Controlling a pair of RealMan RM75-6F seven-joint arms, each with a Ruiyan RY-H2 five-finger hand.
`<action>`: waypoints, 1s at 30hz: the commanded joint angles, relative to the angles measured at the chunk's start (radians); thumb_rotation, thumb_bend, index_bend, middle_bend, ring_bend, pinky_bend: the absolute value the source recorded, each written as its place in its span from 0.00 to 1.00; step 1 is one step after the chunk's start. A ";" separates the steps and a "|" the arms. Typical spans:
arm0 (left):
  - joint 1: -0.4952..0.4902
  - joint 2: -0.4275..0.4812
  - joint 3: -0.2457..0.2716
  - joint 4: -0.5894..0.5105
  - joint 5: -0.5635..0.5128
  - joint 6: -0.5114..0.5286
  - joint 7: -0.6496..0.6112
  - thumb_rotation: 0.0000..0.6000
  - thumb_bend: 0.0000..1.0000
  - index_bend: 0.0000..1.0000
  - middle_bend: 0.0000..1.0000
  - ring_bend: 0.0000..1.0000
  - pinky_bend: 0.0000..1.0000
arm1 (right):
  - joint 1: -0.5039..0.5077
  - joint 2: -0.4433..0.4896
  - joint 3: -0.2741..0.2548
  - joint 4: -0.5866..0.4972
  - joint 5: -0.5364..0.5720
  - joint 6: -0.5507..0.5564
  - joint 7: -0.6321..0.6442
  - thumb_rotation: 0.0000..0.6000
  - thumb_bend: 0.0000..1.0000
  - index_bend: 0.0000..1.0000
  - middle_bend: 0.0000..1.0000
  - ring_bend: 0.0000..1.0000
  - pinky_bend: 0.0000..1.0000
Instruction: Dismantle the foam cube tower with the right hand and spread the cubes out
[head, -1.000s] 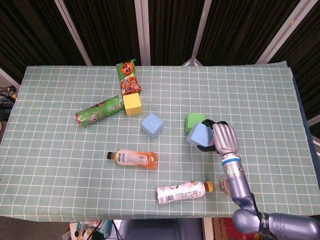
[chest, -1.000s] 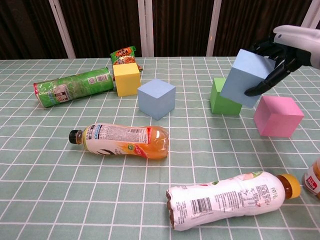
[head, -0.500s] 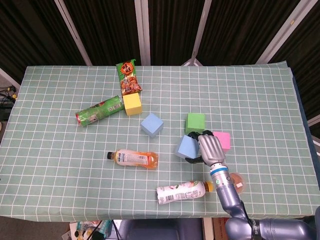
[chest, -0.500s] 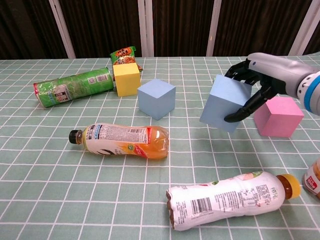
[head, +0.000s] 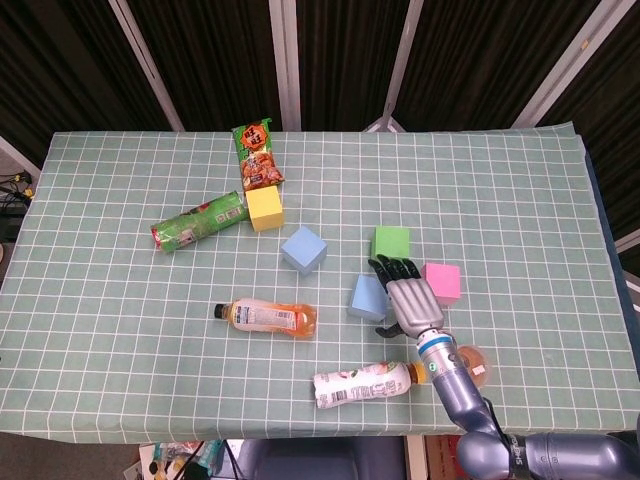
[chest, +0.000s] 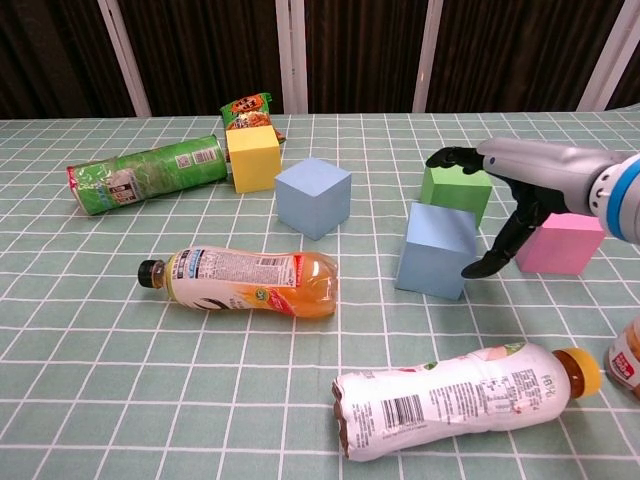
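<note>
Two light blue foam cubes sit on the checked cloth; the nearer blue cube (chest: 436, 251) rests flat, just left of the right hand (chest: 515, 185), whose fingers are spread apart, holding nothing. Green cube (chest: 455, 190) and pink cube (chest: 560, 244) stand beside it.

Table (head: 520, 180) w/ pale green cloth, white grid pattern, covering whole top; cloth edges hang at front & sides. Behind: dark pleated curtains (head: 210, 60) divided by slanted light metal frame posts (head: 286, 60). Chest view: same curtains & posts upright along far table edge. Lighting even, overhead, soft shadows. Below front edge, dark chair back (head: 320, 462) & floor clutter, partly visible.
</note>
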 joint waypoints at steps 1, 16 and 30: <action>0.002 0.001 -0.001 0.001 0.000 0.004 -0.004 1.00 0.15 0.20 0.00 0.00 0.00 | -0.005 0.021 0.007 -0.026 -0.014 0.004 0.022 1.00 0.11 0.00 0.00 0.05 0.02; 0.003 0.002 0.002 0.004 0.009 0.005 -0.010 1.00 0.15 0.20 0.00 0.00 0.00 | -0.181 0.221 0.052 0.161 -0.071 0.081 0.325 1.00 0.11 0.00 0.00 0.05 0.01; 0.004 -0.004 0.009 -0.003 0.022 0.010 0.009 1.00 0.15 0.20 0.00 0.00 0.00 | -0.488 0.242 -0.186 0.312 -0.643 0.358 0.711 1.00 0.11 0.00 0.00 0.05 0.01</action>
